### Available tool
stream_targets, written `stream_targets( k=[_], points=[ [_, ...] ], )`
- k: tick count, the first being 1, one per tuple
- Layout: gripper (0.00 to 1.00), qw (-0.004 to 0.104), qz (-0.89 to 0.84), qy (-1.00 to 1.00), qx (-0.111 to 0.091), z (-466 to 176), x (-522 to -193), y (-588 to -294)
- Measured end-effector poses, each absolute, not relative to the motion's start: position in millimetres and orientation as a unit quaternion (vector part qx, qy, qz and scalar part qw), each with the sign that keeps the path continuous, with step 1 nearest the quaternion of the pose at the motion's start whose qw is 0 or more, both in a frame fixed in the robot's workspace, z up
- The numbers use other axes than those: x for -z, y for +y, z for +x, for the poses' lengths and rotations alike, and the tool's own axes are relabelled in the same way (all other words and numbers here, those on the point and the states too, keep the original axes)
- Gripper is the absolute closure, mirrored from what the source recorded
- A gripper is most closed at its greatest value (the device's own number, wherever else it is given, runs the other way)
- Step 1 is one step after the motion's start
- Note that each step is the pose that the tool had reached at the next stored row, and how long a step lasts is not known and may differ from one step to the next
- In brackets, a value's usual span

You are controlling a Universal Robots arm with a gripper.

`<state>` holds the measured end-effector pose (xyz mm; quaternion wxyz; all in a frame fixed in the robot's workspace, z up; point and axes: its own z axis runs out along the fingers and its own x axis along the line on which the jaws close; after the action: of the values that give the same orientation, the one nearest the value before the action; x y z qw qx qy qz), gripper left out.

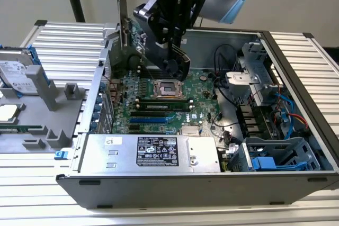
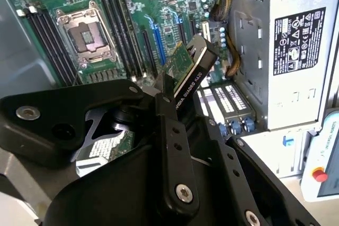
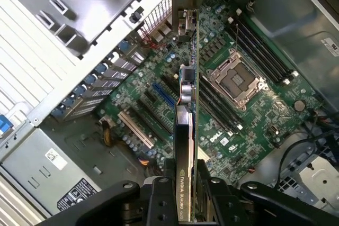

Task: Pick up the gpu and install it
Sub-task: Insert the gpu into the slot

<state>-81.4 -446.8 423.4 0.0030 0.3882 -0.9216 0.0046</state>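
The gpu is a thin card, green on one face and black on the other, with a metal bracket at its far end. My gripper is shut on the card's near end, with a black finger pressed against its black face. In the exterior view the gripper holds the gpu in the air over the rear part of the open computer case. The card hangs above the green motherboard, apart from the expansion slots beneath it.
A silver power supply fills the case's front. Drive cages and cables crowd the exterior view's right. The CPU socket and memory slots lie near the card. Outside, a hard drive and grey fixture sit left.
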Motion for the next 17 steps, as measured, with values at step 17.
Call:
stream_targets(
  k=[17],
  points=[
    [1.00,0.003,0.444,-0.896,-0.005,-81.5,-423.5,-446.8]
  ],
)
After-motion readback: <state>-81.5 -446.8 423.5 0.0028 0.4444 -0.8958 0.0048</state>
